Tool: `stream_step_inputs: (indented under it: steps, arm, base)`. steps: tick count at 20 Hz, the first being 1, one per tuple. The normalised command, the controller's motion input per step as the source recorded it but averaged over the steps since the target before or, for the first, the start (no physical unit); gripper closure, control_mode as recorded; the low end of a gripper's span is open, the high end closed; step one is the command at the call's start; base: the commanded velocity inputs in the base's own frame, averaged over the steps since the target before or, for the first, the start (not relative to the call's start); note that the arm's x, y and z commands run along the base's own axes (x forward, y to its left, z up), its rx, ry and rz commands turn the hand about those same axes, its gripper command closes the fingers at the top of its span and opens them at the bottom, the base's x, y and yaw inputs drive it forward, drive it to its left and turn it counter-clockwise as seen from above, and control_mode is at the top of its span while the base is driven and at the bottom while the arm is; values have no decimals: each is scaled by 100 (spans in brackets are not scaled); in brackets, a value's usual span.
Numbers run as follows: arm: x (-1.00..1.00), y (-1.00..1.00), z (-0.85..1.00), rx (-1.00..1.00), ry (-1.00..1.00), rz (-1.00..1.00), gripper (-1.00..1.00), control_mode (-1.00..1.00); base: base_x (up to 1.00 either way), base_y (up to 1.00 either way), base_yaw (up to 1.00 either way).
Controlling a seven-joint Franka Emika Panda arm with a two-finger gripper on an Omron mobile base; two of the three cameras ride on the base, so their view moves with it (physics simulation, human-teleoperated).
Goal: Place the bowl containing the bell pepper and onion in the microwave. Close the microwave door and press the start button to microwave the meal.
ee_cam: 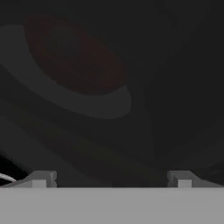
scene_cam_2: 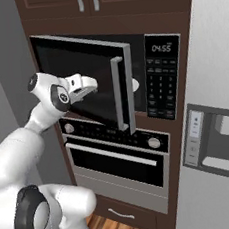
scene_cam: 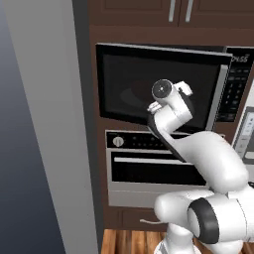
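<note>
I am looking at the microwave with its door standing partly ajar, the hinge on the left and the free edge with the long silver handle swung out toward me. My gripper is pressing close against the dark glass, its fingers spread wide and grasping nothing; in the hand view the two fingertips are sitting far apart with only tinted glass ahead. Through that glass I am making out the red bowl resting on the white turntable plate inside the cavity, so I am judging the placing step done and the closing step in hand. I cannot tell the pepper or onion through the tint.

The door is stiff and rigid, swinging on its hinge, and I am expecting it to move easily under a steady push. The glass is smooth, so fingers could slide across it; pushing flat, nearer the handle side, is giving better leverage than near the hinge. The button panel to the right is waiting afterward.
</note>
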Motion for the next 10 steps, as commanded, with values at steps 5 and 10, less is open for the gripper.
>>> stream_step_inputs:
  steps: [5, 10]
  arm:
    - [85, -31, 21, 8, 0, 0, -100, -100]
    - [83, -34, 13, 9, 0, 0, -100, -100]
  base:
    - [0, 0, 0]
    - [0, 0, 0]
